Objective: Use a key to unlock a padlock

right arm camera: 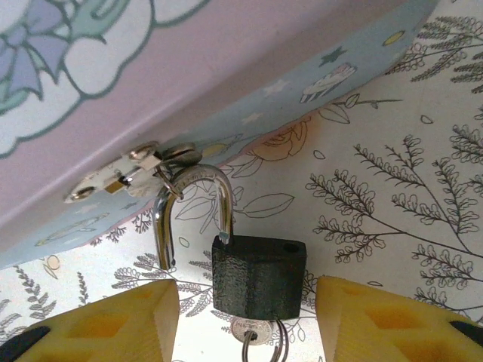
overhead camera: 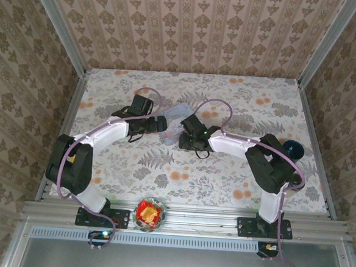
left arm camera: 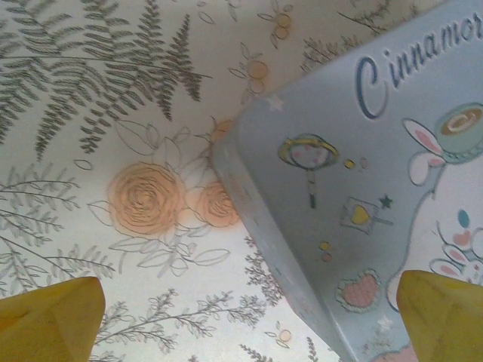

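One padlock (right arm camera: pixel 258 275), one key (right arm camera: pixel 253 332) in it, one blue tin (right arm camera: pixel 226 75)

Arms: two. Left arm (overhead camera: pixel 98 143), right arm (overhead camera: pixel 250 151).
Grippers: two. Left gripper (left arm camera: pixel 249 313), right gripper (right arm camera: pixel 249 317).
Yellow fingers (right arm camera: pixel 113 324): four, two per gripper.
Padlock (right arm camera: pixel 258 275): one, with one silvery shackle (right arm camera: pixel 226 211).
Key (right arm camera: pixel 253 330): one, in padlock underside.
Wire rings (right arm camera: pixel 275 351) on key: number unclear.
Pale blue tin (left arm camera: pixel 362 188): one.
Metal hasp (right arm camera: pixel 121 177) on tin: one.
Bowl (overhead camera: pixel 137 215) at near edge: one.
Dark blue round thing (overhead camera: pixel 291 147) at right side of table: one.
Table (overhead camera: pixel 133 167): one.
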Robot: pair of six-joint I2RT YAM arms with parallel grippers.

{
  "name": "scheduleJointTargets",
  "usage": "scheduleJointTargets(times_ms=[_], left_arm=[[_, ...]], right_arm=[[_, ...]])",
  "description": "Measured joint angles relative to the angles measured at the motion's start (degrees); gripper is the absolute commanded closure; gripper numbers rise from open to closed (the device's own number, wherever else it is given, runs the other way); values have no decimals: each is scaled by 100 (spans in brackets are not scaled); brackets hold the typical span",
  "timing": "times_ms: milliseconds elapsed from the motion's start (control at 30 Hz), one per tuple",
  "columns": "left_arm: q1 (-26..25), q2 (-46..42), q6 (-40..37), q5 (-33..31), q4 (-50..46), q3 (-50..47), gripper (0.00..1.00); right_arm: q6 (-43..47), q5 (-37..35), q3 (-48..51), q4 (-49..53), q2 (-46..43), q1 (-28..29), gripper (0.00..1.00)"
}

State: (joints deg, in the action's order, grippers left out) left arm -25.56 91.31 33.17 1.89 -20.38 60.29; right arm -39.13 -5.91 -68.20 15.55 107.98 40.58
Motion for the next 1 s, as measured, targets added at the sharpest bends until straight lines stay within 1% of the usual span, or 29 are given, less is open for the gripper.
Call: scheduleJointTargets(times_ms=[200, 433, 567, 700, 800, 1000], left_arm=[[199, 26, 2, 0, 35, -2, 0], [197, 90, 20, 151, 129, -2, 0], [105, 90, 22, 122, 197, -2, 0], [-15, 90, 20, 28, 190, -2, 0], [-28, 118, 20, -57, 184, -2, 0], [-199, 199, 2, -181, 129, -24, 0]], right_arm=[[46, -146, -66, 160, 122, 42, 49], [190, -354, -219, 332, 350, 120, 50], [282, -439, -332, 420, 433, 138, 52], [339, -511, -354, 452, 452, 149, 58], [343, -568, -354, 481, 452, 149, 68], [302, -579, -328, 433, 437, 155, 81]])
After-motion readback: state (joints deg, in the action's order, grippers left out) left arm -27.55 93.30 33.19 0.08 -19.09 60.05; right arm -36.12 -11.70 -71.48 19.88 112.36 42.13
